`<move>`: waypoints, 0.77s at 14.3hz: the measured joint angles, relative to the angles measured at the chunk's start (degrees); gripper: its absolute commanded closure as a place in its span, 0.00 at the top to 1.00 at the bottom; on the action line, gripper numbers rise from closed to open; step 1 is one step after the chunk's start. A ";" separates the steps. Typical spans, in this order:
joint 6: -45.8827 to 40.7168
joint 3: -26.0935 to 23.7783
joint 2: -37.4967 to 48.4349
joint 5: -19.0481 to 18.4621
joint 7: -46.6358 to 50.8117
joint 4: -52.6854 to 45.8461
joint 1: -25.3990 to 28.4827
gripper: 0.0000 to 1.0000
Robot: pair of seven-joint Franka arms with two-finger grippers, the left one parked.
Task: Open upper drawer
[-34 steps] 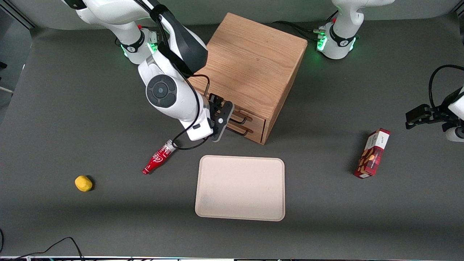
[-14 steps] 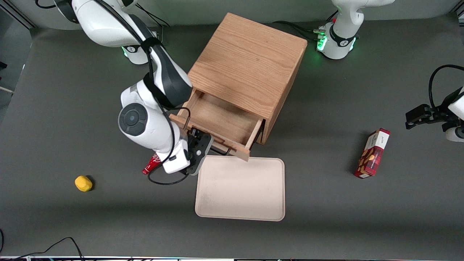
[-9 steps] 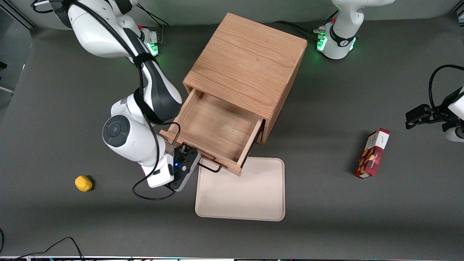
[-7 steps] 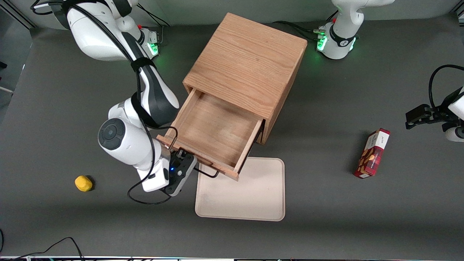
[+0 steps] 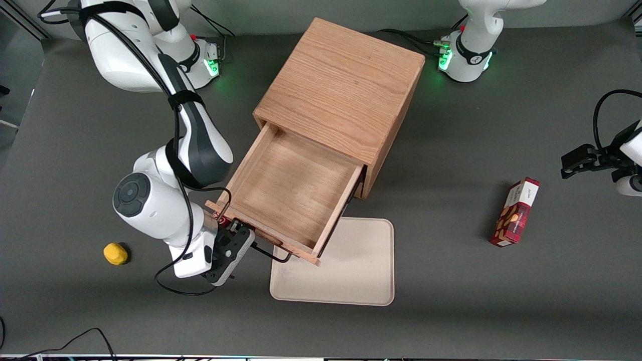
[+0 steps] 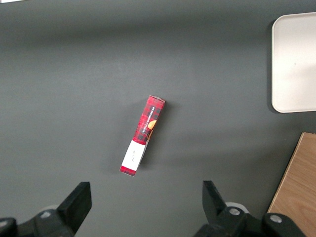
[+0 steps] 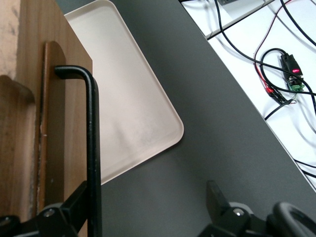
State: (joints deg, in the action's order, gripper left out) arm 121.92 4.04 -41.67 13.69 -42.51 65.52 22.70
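Claw point(image 5: 239, 239) spread wide at the black wire handle point(image 7: 93, 148), one finger point(image 7: 69, 210) beside it, upper drawer point(image 5: 288, 188) pulled far out

The lower drawer is hidden under the pulled-out upper drawer point(image 5: 286, 193) — whose front covers the tray's point(image 5: 351, 271) far corner; the gripper point(image 5: 239, 239) partly hides the handle point(image 7: 92, 148).
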 measured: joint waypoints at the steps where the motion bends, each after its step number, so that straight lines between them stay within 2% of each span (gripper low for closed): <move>1: 0.00 0.00 -0.01 0.36 0.12 -0.08 0.00 1.00; 7: -0.73 -0.38 0.70 3.37 7.14 -0.33 0.04 1.00; 11: -3.57 -0.41 2.68 6.84 12.16 -0.92 0.01 1.00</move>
State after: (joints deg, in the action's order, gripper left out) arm 118.34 3.63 -38.99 20.54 -30.36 64.60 22.72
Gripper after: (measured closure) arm 0.000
